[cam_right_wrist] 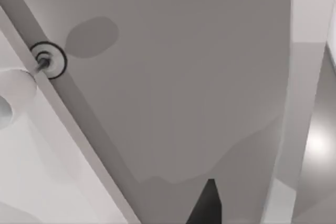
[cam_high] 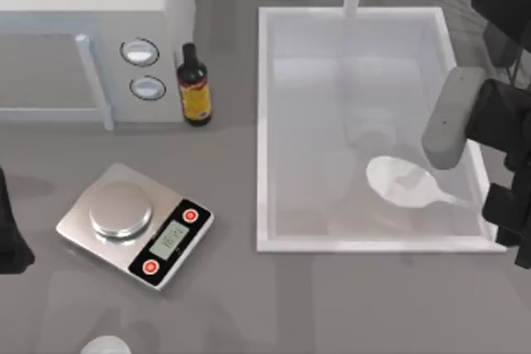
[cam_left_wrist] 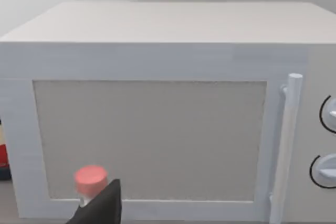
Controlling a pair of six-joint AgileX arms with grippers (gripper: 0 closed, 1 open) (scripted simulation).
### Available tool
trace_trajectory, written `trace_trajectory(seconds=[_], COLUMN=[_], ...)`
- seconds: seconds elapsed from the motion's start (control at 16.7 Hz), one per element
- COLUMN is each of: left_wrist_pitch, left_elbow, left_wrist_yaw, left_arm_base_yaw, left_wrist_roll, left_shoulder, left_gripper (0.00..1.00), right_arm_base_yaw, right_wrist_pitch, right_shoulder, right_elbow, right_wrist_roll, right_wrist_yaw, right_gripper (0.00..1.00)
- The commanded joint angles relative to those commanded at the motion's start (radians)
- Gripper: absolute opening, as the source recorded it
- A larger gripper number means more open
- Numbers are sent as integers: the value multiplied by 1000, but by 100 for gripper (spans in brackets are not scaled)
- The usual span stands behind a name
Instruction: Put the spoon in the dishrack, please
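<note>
The white spoon (cam_high: 404, 182) is held by my right gripper above the white sink basin (cam_high: 264, 122), near its front right corner. Its broad bowl points toward the middle and its thin handle runs to the right rim. My right arm (cam_high: 502, 118) hangs over the sink's right rim, just right of the spoon, with its gripper (cam_high: 508, 209) beyond the rim holding the handle's end. The right wrist view looks along the sink's rim (cam_right_wrist: 79, 124) and the grey counter. My left arm (cam_high: 10, 234) is parked at the table's left edge. The dishrack is out of view.
A white microwave (cam_high: 91, 31) stands at the back left, with a dark sauce bottle (cam_high: 195, 84) beside it. A silver kitchen scale (cam_high: 133, 223) sits front left, and a small white round dome (cam_high: 106, 346) lies at the front edge. A red-capped bottle (cam_left_wrist: 90, 179) is at my left gripper.
</note>
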State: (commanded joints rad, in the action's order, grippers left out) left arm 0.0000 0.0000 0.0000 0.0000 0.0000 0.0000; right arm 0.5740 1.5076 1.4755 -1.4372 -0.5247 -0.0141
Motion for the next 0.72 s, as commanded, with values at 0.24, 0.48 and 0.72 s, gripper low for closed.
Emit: trace_trajectory(seconds=[0.24, 0.48, 0.72], left_wrist_pitch=[0, 0, 0], left_elbow=[0, 0, 0], left_wrist_yaw=[0, 0, 0], left_arm_base_yaw=[0, 0, 0], left_wrist_roll=[0, 0, 0], left_shoulder=[0, 0, 0], left_gripper=[100, 100, 100], right_arm_base_yaw=[3, -96, -322], right_wrist_pitch=[-4, -103, -350], right_shoulder=[3, -36, -115], right_elbow=[3, 14, 57], right_wrist_roll=[2, 43, 144], right_wrist_yaw=[-1, -55, -171], right_gripper=[0, 0, 0])
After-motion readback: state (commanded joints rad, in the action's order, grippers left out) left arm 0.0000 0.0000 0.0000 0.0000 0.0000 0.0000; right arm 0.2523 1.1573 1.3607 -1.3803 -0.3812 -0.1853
